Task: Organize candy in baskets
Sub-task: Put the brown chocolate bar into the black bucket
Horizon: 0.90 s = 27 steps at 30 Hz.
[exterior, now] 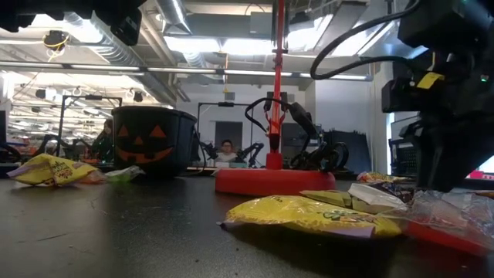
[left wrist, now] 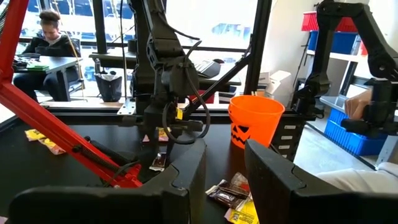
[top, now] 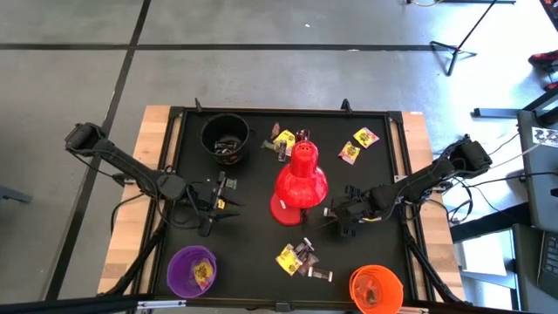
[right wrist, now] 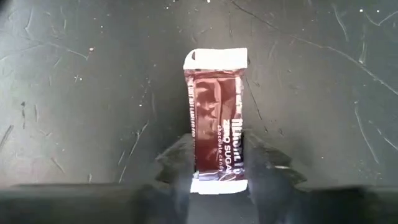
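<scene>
Candy: a dark brown chocolate bar [right wrist: 217, 121] is pinched between the right gripper [right wrist: 217, 165] fingers, just above the black desk [right wrist: 74, 93]. From that gripper, the red lamp [top: 301, 183] stands just beside it and the orange bucket [top: 376, 288] sits near. The left gripper [top: 228, 195] hovers across the lamp, fingers spread, holding nothing.

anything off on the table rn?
Yes: a red desk lamp stands mid-table among the sweets, with no part in sorting. Loose candy lies scattered on the mat. The right hand grips a brown chocolate bar.
</scene>
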### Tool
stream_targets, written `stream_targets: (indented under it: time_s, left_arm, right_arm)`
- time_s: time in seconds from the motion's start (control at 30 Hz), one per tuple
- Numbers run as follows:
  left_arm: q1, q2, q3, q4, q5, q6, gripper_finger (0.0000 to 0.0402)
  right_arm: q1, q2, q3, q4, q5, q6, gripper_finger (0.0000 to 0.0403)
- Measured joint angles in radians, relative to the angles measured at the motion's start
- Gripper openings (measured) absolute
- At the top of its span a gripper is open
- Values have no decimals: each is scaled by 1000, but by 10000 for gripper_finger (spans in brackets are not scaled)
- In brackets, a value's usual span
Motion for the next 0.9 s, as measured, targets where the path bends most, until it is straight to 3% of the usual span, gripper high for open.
stream_targets:
  time_s: [0.2, 0.43, 0.63, 0.9]
  left_arm:
    - [0, 0, 0, -1, -1, 0, 101]
    - [0, 0, 0, -1, -1, 0, 101]
    - [0, 0, 0, -1, -1, 0, 101]
    - [0, 0, 0, -1, -1, 0, 101]
  right_arm:
    - [0, -1, 13, -12, 11, -6, 38]
    - [0, 5, 92, -17, 18, -30, 33]
    - [0, 5, 174, -12, 17, -67, 3]
    - [0, 4, 198, -28, 35, -51, 21]
